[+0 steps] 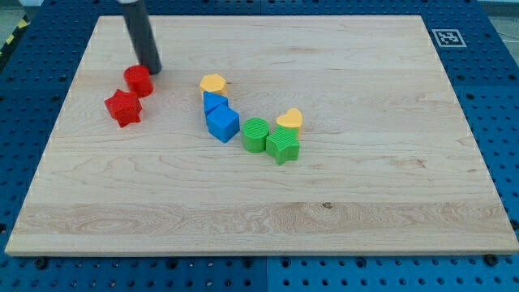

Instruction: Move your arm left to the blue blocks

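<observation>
Two blue blocks sit near the board's middle: a blue cube (pixel 223 124) and a smaller blue block (pixel 214 103) touching it at its upper left. A yellow block (pixel 213 83) touches the smaller blue block from above. My tip (pixel 150 68) is at the view's upper left, well to the left of the blue blocks. It rests just above and right of a red cylinder (pixel 139 80). A red star block (pixel 123 108) lies below that cylinder.
A green cylinder (pixel 255 134) and a green star block (pixel 283 146) lie right of the blue cube, with a yellow heart block (pixel 289 120) above them. The wooden board (pixel 365 203) lies on a blue pegboard table. A marker tag (pixel 447 37) is at the board's top right corner.
</observation>
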Robot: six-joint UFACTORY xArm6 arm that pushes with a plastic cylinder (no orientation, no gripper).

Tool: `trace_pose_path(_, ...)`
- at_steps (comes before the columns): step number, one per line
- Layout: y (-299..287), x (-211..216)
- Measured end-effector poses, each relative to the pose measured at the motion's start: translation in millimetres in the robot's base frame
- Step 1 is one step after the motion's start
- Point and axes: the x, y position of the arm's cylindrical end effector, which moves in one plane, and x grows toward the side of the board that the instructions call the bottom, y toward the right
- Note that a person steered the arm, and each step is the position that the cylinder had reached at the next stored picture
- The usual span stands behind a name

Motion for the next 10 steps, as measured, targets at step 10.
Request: trace_pose_path(10,72.3,73.1)
